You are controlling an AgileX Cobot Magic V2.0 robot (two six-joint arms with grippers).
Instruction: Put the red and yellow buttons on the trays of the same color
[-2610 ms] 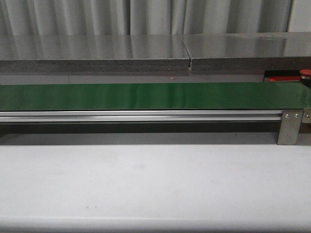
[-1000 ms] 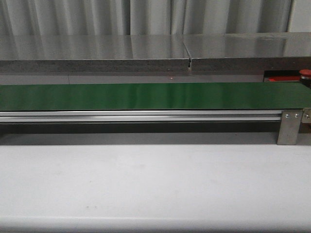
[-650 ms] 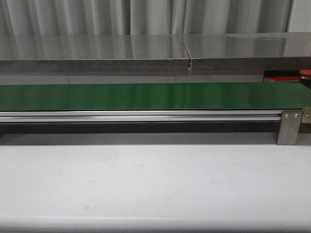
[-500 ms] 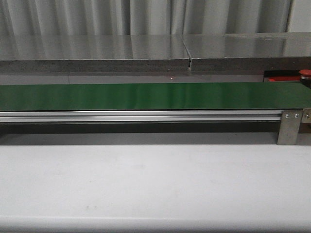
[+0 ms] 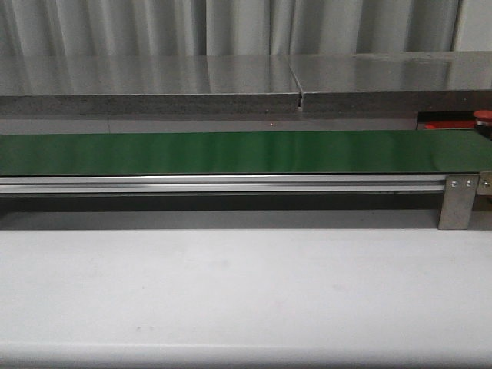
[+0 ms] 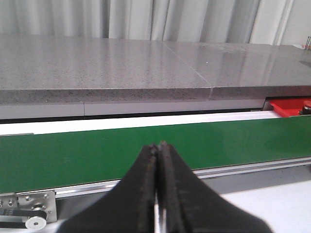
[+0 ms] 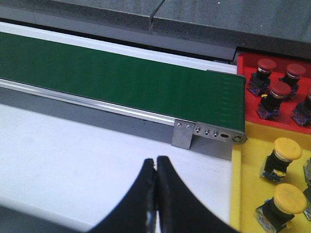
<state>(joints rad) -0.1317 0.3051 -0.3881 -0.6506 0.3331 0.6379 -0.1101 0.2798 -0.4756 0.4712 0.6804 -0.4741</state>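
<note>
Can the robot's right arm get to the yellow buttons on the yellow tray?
Probably yes. The right tool is shut and holds nothing, and the yellow buttons sit uncovered on the yellow tray close beside it.

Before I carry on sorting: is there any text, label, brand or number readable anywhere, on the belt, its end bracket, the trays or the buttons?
None: no readable text in any view.
Green conveyor belt: plain, no markings.
Belt-end bracket: only screws and holes, no lettering.
Red tray and yellow tray: unmarked.
Red buttons and yellow buttons: caps bare; any print on their dark bases is too small to read.
</note>
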